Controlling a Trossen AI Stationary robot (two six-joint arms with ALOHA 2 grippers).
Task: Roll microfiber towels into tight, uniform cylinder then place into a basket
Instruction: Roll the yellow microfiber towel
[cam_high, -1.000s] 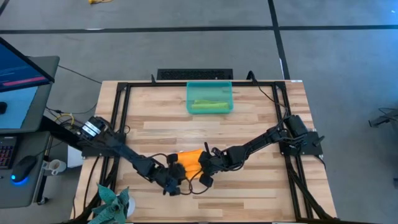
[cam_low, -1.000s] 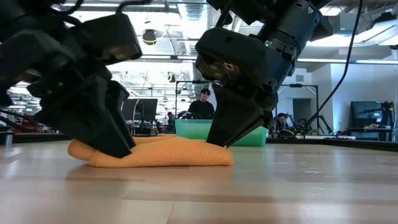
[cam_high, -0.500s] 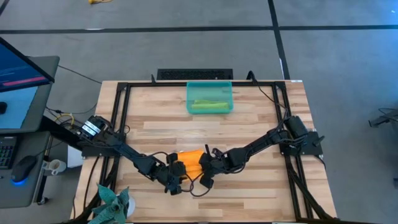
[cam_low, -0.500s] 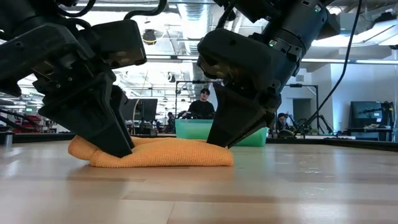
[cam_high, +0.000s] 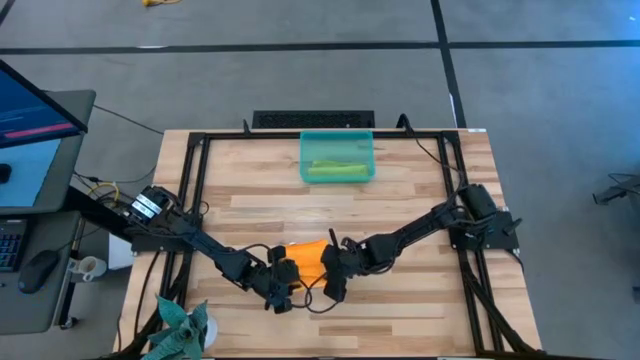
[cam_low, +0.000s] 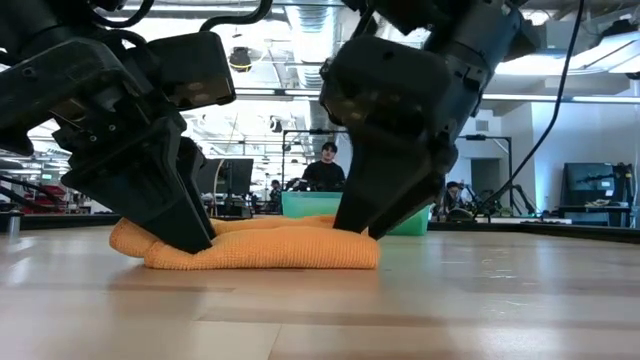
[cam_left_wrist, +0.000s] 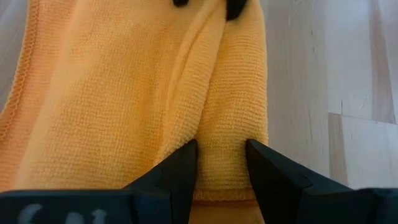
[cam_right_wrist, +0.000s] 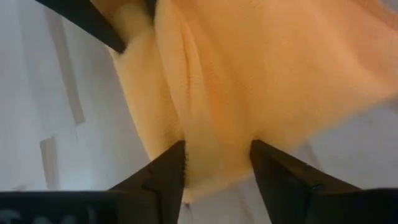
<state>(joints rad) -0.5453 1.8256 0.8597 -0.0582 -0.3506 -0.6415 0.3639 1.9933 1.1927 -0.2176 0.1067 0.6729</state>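
The bright orange microfiber towel (cam_high: 306, 262) lies partly rolled on the near middle of the pale wooden slatted table (cam_high: 400, 210), bunched into a low, lumpy bundle between the two dark arms. From the high view both arms reach inward and low from the table's side rails, meeting at the towel like a shallow V.

The left gripper (cam_high: 281, 283) presses down at the towel's left end. In its wrist view its two dark fingers (cam_left_wrist: 180, 168) stand partly apart with a rolled fold of orange cloth between them, pinching that fold near the towel's edge. In the low view this gripper (cam_low: 185, 225) leans steeply, its tips planted on the towel (cam_low: 260, 245) where it meets the table.

The right gripper (cam_high: 335, 280) sits at the towel's right end, tilted the opposite way in the low view (cam_low: 365, 215). Its fingers (cam_right_wrist: 165, 174) are spread wide, straddling a fold of the cloth (resting against it rather than squeezing it).

The small rectangular translucent teal-green plastic basket (cam_high: 337, 141) stands well apart at the far middle of the table, and the lime green microfiber towel (cam_high: 335, 170) lies rolled inside it. A person (cam_low: 325, 170) sits in the room beyond.
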